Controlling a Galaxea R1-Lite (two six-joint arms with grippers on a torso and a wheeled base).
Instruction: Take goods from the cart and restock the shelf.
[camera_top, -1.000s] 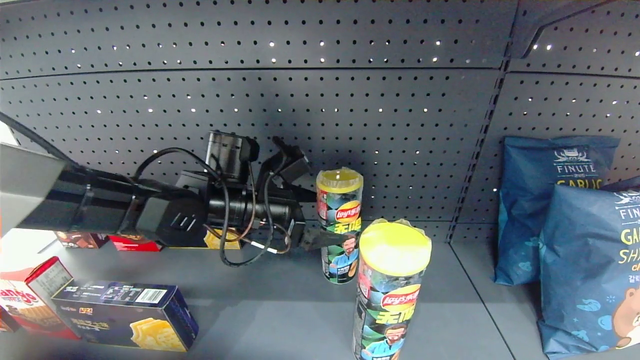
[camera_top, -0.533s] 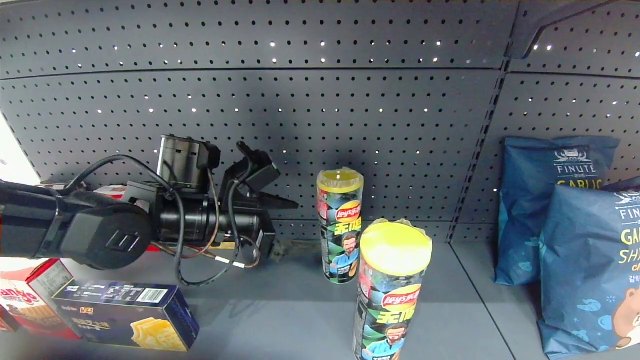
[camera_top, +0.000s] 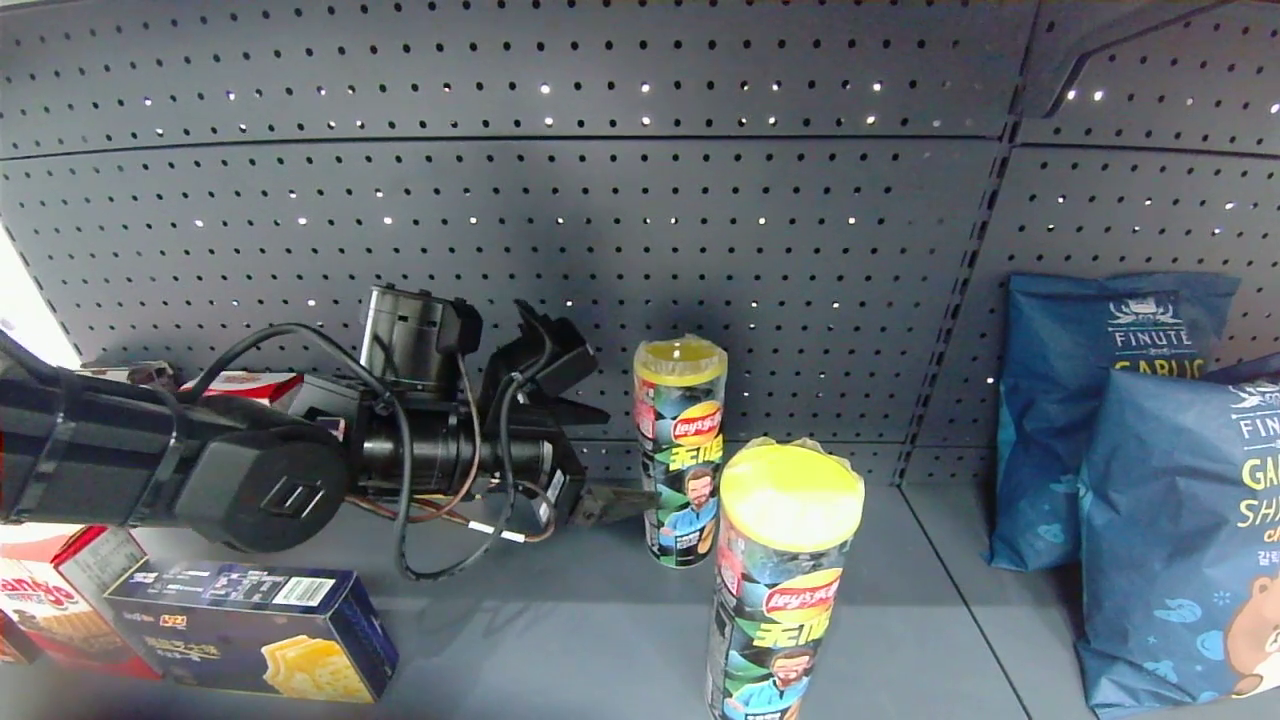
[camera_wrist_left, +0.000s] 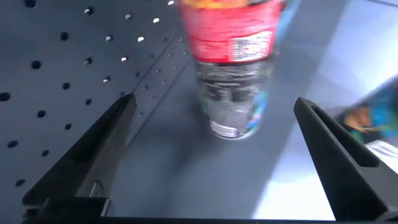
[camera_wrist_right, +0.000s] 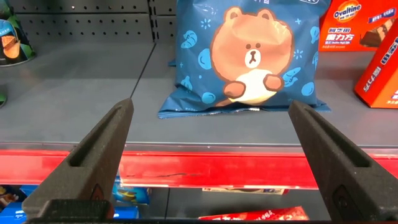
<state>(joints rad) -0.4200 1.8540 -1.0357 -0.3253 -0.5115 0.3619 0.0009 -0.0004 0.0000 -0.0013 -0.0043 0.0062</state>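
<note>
Front chip can (camera_top: 785, 590) is carrying a red oval logo with yellow-green characters under it. Rear can (camera_top: 680, 450), just behind and left of the front chip can, is showing the same print. Blue bags (camera_top: 1180, 540) to its right are bearing white and yellow lettering. Blue box (camera_top: 250, 630), far to its left, is showing a barcode label.

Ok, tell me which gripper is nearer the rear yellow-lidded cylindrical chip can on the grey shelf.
Left. The left gripper is open beside the chip can, aimed at it. The right gripper is open in front of the shelf, facing a blue bear-printed bag.
</note>
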